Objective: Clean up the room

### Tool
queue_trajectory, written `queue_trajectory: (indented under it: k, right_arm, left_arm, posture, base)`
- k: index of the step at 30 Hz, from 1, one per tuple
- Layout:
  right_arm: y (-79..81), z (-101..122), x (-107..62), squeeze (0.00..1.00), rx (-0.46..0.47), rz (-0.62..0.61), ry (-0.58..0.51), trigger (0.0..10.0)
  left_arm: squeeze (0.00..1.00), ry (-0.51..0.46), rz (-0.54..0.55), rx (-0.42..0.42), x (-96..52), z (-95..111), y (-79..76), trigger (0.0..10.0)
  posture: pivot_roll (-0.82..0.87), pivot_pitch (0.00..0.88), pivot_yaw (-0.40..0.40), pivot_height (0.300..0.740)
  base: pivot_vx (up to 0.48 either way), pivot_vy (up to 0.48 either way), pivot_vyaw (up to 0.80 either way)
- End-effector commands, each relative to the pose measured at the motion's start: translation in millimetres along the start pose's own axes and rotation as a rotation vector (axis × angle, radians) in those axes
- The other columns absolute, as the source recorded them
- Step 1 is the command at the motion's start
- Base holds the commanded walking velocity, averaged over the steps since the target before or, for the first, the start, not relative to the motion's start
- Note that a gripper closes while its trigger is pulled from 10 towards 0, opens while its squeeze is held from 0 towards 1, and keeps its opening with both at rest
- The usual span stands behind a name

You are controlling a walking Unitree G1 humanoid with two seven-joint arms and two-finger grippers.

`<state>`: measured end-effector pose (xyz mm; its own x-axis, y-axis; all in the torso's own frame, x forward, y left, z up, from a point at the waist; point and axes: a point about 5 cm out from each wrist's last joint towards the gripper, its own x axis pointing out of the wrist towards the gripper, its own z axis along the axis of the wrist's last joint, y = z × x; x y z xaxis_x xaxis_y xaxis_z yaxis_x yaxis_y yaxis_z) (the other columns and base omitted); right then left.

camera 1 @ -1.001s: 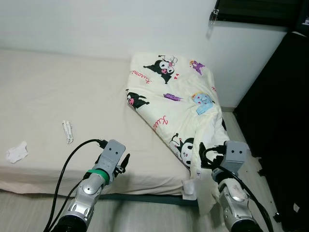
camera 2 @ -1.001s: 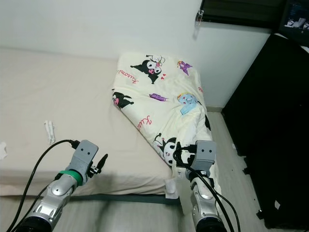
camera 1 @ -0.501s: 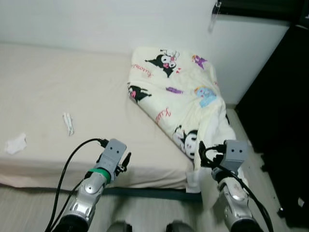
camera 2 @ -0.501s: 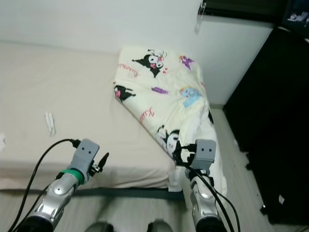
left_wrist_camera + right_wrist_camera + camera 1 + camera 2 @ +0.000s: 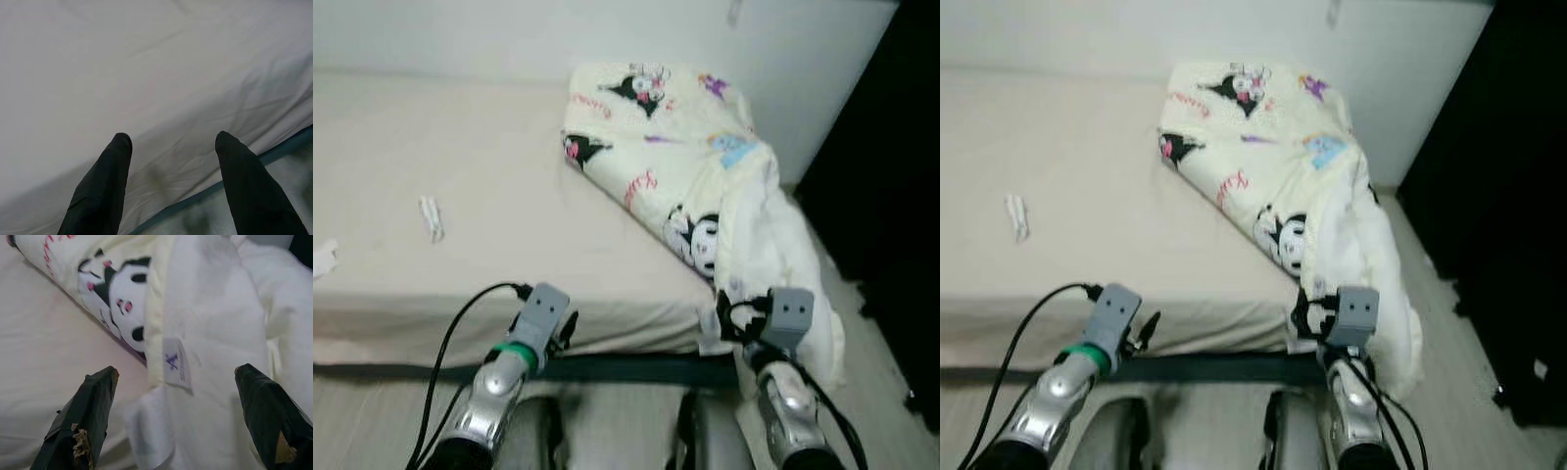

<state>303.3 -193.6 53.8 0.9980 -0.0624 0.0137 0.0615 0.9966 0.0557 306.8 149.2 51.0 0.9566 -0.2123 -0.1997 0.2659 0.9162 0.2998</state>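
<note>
Robot's leaned down and forward, so both open grippers [image 5: 168,186] [image 5: 178,421] now sit lower. Nothing's tidied: blanket [image 5: 705,186] half off the bed [image 5: 489,196], scraps [image 5: 431,215] lying there.

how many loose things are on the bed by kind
blanket: 1
small white wrapper: 1
crumpled white tissue: 1
total: 3
</note>
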Motion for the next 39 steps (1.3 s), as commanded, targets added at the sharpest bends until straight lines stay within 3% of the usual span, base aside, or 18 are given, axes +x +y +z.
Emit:
queue_trajectory:
  k: [1, 7, 12, 13, 16, 18, 20, 22, 23, 24, 25, 26, 27, 32, 37, 39]
  right_arm:
    - [-2.7, -1.4, -1.8, 0.0, 0.012, -0.013, 0.007, 10.0]
    - [-4.6, 13.9, 0.7, 0.0, -0.069, 0.028, -0.073, 10.0]
    - [-14.5, 92.1, 16.7, 0.0, -0.171, 0.042, -0.393, 10.0]
    - [-14.5, 92.1, 16.7, 0.0, -0.171, 0.042, -0.393, 10.0]
    - [-26.1, 129.2, 23.5, 0.0, -0.166, -0.003, -0.511, 10.0]
    - [-45.3, 136.0, 31.9, 0.0, -0.06, -0.068, -0.496, 10.0]
    - [-51.2, 136.3, 34.3, 0.0, -0.017, -0.087, -0.486, 10.0]
    - [-63.8, 130.4, 45.3, 0.0, 0.132, -0.117, -0.405, 10.0]
    - [-63.8, 130.4, 45.3, 0.0, 0.132, -0.117, -0.405, 10.0]
    - [-61.4, 133.7, 55.2, 0.0, 0.212, -0.08, -0.375, 10.0]
    - [-61.4, 133.7, 55.2, 0.0, 0.212, -0.08, -0.375, 10.0]
    - [-52.9, 138.9, 66.0, 0.0, 0.288, -0.006, -0.338, 10.0]
    - [-37.3, 153.0, 79.9, 0.0, 0.311, 0.098, -0.318, 10.0]
    - [-24.4, 159.6, 91.1, 0.0, 0.351, 0.188, -0.253, 10.0]
    - [-30.0, 143.6, 96.4, 0.0, 0.4, 0.134, -0.096, 10.0]
    - [-41.2, 127.0, 92.8, 0.0, 0.409, 0.045, -0.012, 10.0]
  left_arm:
    - [0.0, 0.011, 0.004, -0.006, -1.5, -2.4, -0.7, 10.0]
    - [0.0, 0.004, 0.021, -0.012, -0.3, 0.1, 0.8, 10.0]
    - [0.0, -0.009, 0.054, -0.013, 1.4, 4.8, 11.0, 10.0]
    - [0.0, -0.009, 0.054, -0.013, 1.4, 4.8, 11.0, 10.0]
    - [0.0, -0.026, 0.069, -0.01, 1.8, 9.6, 16.9, 10.0]
    - [0.0, -0.059, 0.092, -0.019, 2.4, 19.7, 25.1, 10.0]
    - [0.0, -0.069, 0.101, -0.024, 2.6, 23.1, 27.8, 10.0]
    - [0.0, -0.105, 0.127, -0.042, 3.2, 35.8, 39.2, 10.0]
    - [0.0, -0.105, 0.127, -0.042, 3.2, 35.8, 39.2, 10.0]
    - [0.0, -0.128, 0.146, -0.065, 2.6, 45.4, 47.7, 10.0]
    - [0.0, -0.128, 0.146, -0.065, 2.6, 45.4, 47.7, 10.0]
    - [0.0, -0.156, 0.163, -0.085, 0.8, 55.7, 55.8, 10.0]
    - [0.0, -0.203, 0.184, -0.102, -4.6, 71.6, 65.2, 10.0]
    - [0.0, -0.265, 0.2, -0.1, -16.3, 88.3, 67.5, 10.0]
    - [0.0, -0.299, 0.234, -0.148, -27.8, 103.4, 71.3, 10.0]
    - [0.0, -0.307, 0.242, -0.166, -34.4, 109.0, 75.2, 10.0]
  posture:
    - [0.04, 0.071, 0.01, 0.54]
    - [0.04, 0.071, 0.01, 0.52]
    - [0.03, 0.074, 0.015, 0.507]
    - [0.03, 0.074, 0.015, 0.507]
    - [0.05, 0.085, 0.011, 0.507]
    - [0.06, 0.091, 0.014, 0.507]
    - [0.06, 0.091, 0.014, 0.507]
    - [0.08, 0.105, 0.026, 0.507]
    - [0.08, 0.105, 0.026, 0.507]
    - [0.1, 0.121, 0.032, 0.507]
    - [0.1, 0.121, 0.032, 0.507]
    - [0.11, 0.132, 0.032, 0.507]
    - [0.12, 0.141, 0.032, 0.507]
    - [0.2, 0.167, -0.018, 0.507]
    - [0.22, 0.195, -0.037, 0.507]
    - [0.25, 0.217, -0.043, 0.507]
  base:
    - [0.0, 0.0, 0.0]
    - [0.0, 0.0, 0.0]
    - [0.0, 0.0, 0.0]
    - [0.0, 0.0, 0.0]
    - [0.0, 0.0, 0.0]
    - [0.0, 0.0, 0.0]
    - [0.0, 0.0, 0.0]
    - [0.0, 0.0, 0.0]
    - [0.0, 0.0, 0.0]
    - [0.0, 0.0, 0.0]
    - [0.0, 0.0, 0.0]
    - [0.0, 0.0, 0.0]
    - [0.0, 0.0, 0.0]
    - [0.0, 0.0, 0.0]
    - [0.0, 0.0, 0.0]
    - [0.0, 0.0, 0.0]
